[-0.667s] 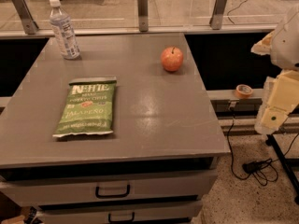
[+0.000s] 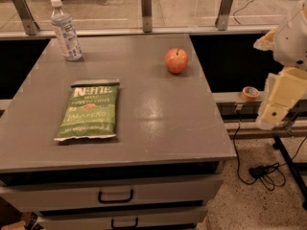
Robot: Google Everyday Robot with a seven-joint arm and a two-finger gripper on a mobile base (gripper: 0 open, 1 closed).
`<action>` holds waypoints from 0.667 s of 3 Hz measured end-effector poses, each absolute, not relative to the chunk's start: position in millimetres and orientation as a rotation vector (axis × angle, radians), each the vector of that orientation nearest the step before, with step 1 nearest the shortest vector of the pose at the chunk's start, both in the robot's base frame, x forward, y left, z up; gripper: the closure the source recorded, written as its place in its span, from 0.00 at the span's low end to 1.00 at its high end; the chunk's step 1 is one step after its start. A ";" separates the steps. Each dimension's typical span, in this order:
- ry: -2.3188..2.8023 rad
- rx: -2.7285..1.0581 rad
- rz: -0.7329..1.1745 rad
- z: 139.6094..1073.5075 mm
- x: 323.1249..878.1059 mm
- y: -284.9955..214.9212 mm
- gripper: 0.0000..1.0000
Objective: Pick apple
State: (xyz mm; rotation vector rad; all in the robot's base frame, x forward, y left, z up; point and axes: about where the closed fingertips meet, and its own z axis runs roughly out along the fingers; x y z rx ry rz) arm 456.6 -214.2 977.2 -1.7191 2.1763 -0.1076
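One apple sits well left of the claw, which hangs beyond the table edge; it is fully open. Best come down centred over it.

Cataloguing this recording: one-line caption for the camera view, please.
Apple at far right of the grey table, chip bag and bottle left of it; gripper beyond the table's right edge.

One each: apple, bottle, bag (end effector right).
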 end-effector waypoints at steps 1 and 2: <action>2.100 -1.687 -0.075 971.2 498.9 -202.5 0.00; 2.044 -1.665 0.003 963.1 545.4 -180.2 0.00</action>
